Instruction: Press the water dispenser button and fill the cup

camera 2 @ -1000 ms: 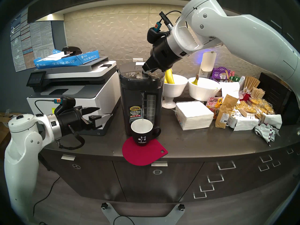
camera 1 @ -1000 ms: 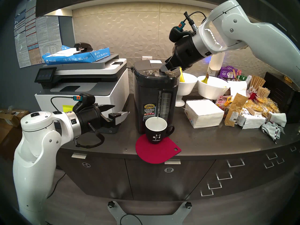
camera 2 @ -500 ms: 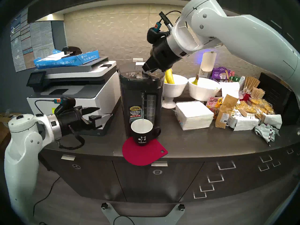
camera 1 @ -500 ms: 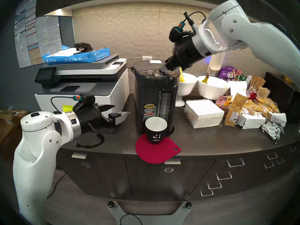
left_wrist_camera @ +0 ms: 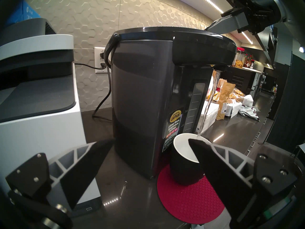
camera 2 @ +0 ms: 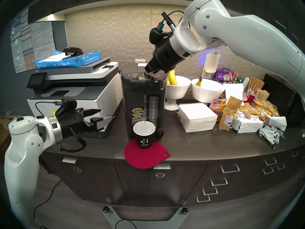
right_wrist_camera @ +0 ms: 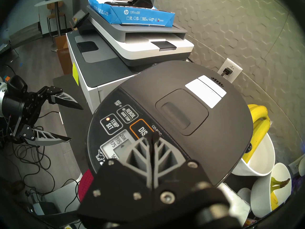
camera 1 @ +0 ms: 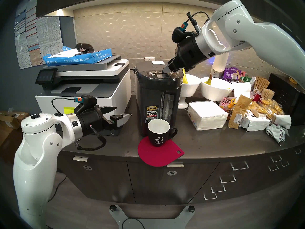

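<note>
The water dispenser [camera 1: 158,98] is a tall dark-grey pot with a rounded lid, a yellow "Made in Japan" sticker and a vertical level gauge; it stands on the dark surface [camera 1: 206,141] just right of the printer [camera 1: 85,89]. The right gripper [right_wrist_camera: 150,137], fingers clenched together and grasping nothing, rests its tips on the orange-outlined button [right_wrist_camera: 140,129], where only "DIS" reads. A thin stream of water [camera 1: 161,106] falls into the cup [camera 1: 158,134], a black mug, white inside, lettered "calder", on a red mat [camera 1: 160,155] in front of the pot. The left gripper [camera 1: 123,112] hangs released, beside the printer. Only the right wrist view shows the panel's lettering; only the left wrist view shows the spout [left_wrist_camera: 218,69] side-on.
</note>
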{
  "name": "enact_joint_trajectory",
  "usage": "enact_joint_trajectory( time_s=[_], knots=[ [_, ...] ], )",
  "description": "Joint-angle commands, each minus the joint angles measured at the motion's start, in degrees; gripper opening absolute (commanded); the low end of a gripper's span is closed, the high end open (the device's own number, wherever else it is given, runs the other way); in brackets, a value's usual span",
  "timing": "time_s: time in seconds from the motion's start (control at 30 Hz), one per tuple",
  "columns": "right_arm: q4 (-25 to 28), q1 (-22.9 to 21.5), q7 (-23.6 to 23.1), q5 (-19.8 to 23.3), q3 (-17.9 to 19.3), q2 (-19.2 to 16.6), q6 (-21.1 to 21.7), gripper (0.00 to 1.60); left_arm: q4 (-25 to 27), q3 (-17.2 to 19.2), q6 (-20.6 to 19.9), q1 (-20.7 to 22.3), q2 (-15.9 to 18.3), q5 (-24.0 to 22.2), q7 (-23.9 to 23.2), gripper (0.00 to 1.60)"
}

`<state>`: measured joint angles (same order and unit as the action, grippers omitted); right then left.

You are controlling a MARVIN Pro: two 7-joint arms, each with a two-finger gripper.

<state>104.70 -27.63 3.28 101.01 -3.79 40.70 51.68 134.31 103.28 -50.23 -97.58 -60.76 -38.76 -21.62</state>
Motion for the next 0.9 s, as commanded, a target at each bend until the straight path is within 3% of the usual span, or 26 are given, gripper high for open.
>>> enact_joint_trajectory(
  time_s=[0.0, 0.87],
  knots=[
    [0.12, 1.85, -1.12, -0.23, -2.14, 0.94, 1.58, 0.00, 0.60, 0.01, 0.02, 0.04, 0.02, -0.01, -0.03, 1.60],
    [-0.01, 1.86, -1.76, -0.73, -2.12, 0.96, 1.66, 0.00, 0.60, 0.01, 0.02, 0.04, 0.02, -0.01, -0.03, 1.60]
  ],
)
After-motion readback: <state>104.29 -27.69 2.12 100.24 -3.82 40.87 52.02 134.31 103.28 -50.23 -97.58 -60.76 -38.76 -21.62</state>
